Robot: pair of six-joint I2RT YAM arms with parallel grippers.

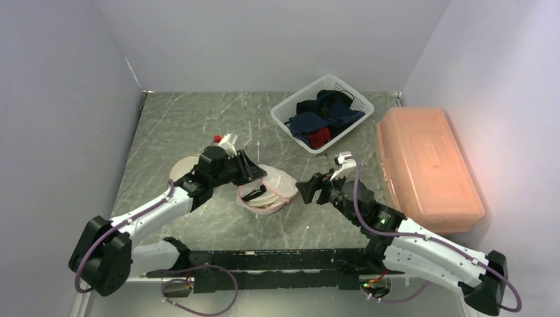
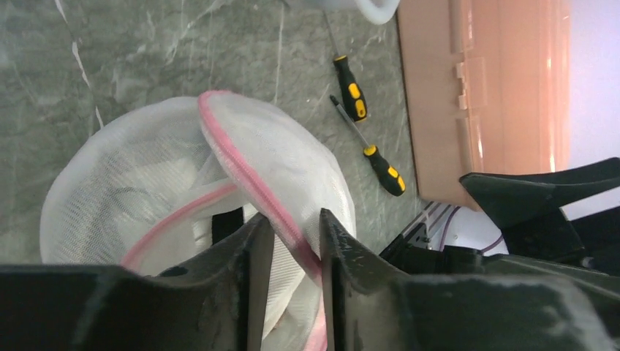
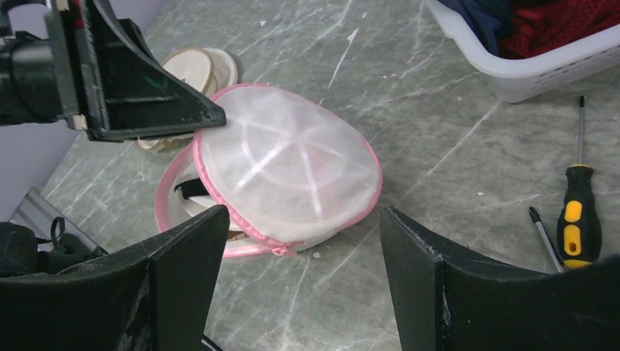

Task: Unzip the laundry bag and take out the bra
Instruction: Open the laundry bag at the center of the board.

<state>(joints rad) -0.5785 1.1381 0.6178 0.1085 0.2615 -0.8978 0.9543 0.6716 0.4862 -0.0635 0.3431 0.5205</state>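
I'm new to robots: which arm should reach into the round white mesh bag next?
Right. The right pincer is open, facing the pink-rimmed white mesh bag; the left pincer is pinching its lid up.

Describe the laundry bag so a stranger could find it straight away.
Start from the grey marble table; near its middle lies the laundry bag. It is a round, white mesh pouch with a pink zipper rim, its lid pinched up by the left gripper, unlike the flat wooden discs beside it.
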